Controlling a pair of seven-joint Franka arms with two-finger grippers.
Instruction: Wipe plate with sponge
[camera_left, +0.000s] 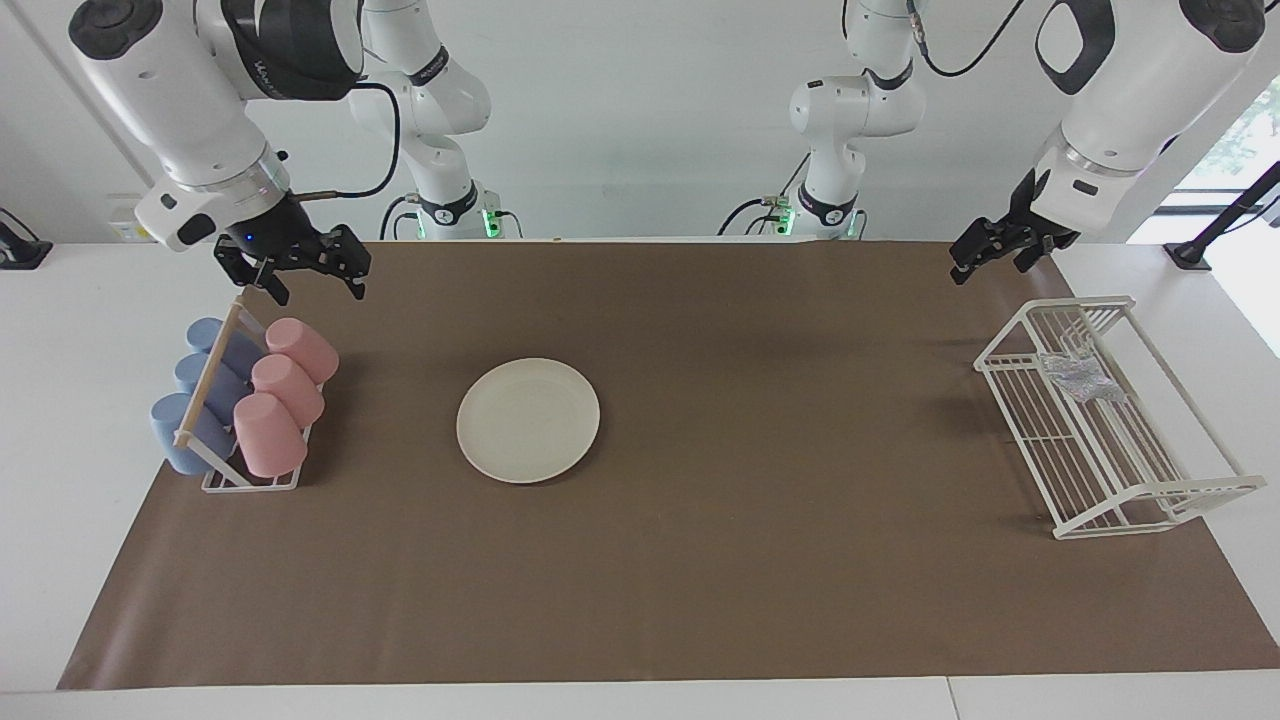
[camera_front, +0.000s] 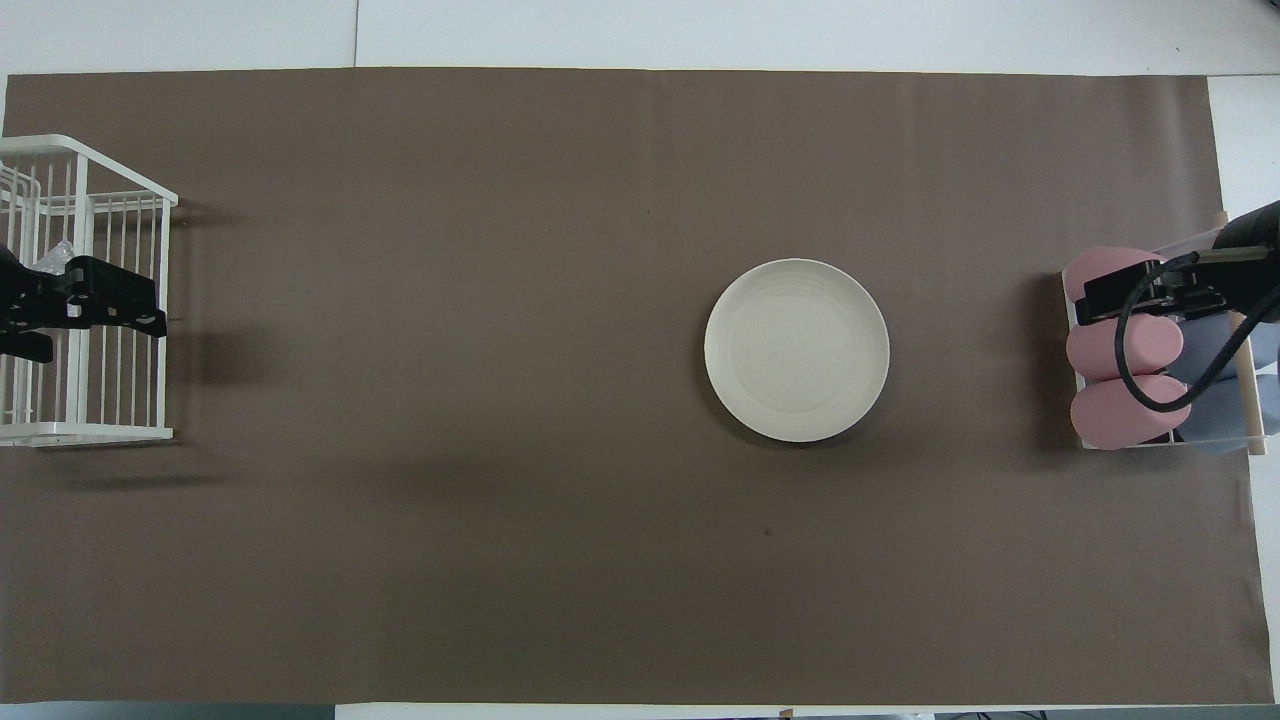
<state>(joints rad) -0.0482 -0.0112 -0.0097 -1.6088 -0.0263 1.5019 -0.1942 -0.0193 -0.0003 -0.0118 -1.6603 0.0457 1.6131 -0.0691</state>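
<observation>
1. The cup rack stands at the right arm's end of the brown mat, loaded with pink cups and blue cups lying on their sides. The right gripper hangs over the middle of the rack, its jaws wide and empty. If this arm drops or swings low toward the plate, it probably clips a cup or the wooden rail and knocks the rack askew.

2. The plate lies flat and bare on the mat, well apart from both the rack and the basket. Nothing pins it down. A hard or off-centre wipe likely makes it slide or spin on the smooth mat, so the right arm may need to steady its rim.

3. The left gripper hangs over the middle of the wire basket, jaws wide and holding nothing. Coming down carelessly, a finger may catch between the wires or hit the top rail and drag the light basket along.

4. The sponge lies inside the basket, on its wire floor, toward the end nearer the robots. It is soft, wrinkly mesh, so it may snag on a wire, or the jaws may pinch only a loose fold and drop it on the way to the plate.
</observation>
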